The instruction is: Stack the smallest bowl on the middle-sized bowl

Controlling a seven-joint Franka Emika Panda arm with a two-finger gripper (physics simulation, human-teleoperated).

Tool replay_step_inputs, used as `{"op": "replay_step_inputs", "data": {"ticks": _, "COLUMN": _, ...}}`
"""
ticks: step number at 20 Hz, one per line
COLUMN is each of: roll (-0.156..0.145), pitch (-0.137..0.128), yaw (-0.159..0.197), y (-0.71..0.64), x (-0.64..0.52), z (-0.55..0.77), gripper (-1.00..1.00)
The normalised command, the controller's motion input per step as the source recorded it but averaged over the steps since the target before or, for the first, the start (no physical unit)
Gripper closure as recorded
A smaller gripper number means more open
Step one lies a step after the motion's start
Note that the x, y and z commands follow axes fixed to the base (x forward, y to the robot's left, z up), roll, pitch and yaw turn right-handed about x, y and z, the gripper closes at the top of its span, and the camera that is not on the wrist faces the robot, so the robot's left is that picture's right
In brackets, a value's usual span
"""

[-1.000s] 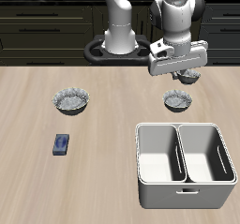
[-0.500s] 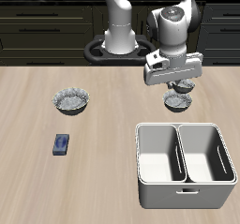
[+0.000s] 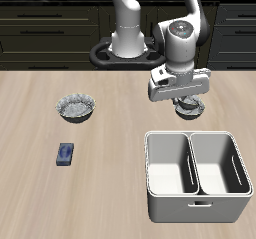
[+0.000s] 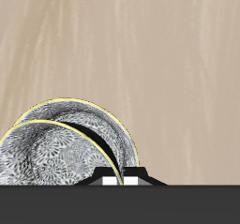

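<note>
The claw (image 3: 187, 96) hangs low over the middle-sized bowl (image 3: 191, 110), which sits upright on the pale wood-grain surface (image 3: 110, 188), mouth up, just behind the back rim of a white two-compartment bin (image 3: 195, 206).

In the wrist view two smooth, yellowish rims curve one within the other. The nearer is the smallest bowl (image 4: 42, 157); the one beyond is the middle-sized bowl (image 4: 80, 115). Both open upward and are round, so neither has a long axis. The claw (image 4: 112, 180) shows only as small white tips at the nearer rim. It seems to be clamped on the smallest bowl's edge, though the tips are mostly cut off by the dark housing. Whether the two bowls touch cannot be told.

The bowls are grey-white and speckled, with smooth edges. The bin looks like smooth moulded plastic with rounded corners.

The bin's back wall is the only close edge. A wider speckled bowl (image 3: 76, 107) stands well apart across the surface, with a small blue rectangular object (image 3: 66, 154) nearer the front edge than it. Bare wood lies between them and the claw.
</note>
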Motion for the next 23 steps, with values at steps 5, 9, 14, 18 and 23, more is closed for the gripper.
{"op": "replay_step_inputs", "data": {"ticks": 5, "roll": 0.038, "pitch": 0.060, "yaw": 0.030, "y": 0.02, "x": -0.13, "z": -0.31, "gripper": 1.00}}
{"op": "replay_step_inputs", "data": {"ticks": 9, "roll": 0.020, "pitch": 0.127, "yaw": 0.018, "y": -0.06, "x": -0.19, "z": -0.36, "gripper": -1.00}}
{"op": "replay_step_inputs", "data": {"ticks": 14, "roll": 0.010, "pitch": -0.015, "yaw": 0.013, "y": -0.03, "x": -0.15, "z": 0.09, "gripper": -1.00}}
{"op": "replay_step_inputs", "data": {"ticks": 18, "roll": -0.027, "pitch": -0.037, "yaw": 0.003, "y": -0.10, "x": 0.01, "z": 0.18, "gripper": -1.00}}
{"op": "replay_step_inputs", "data": {"ticks": 23, "roll": 0.007, "pitch": -0.058, "yaw": -0.011, "y": -0.05, "x": -0.03, "z": 0.35, "gripper": -1.00}}
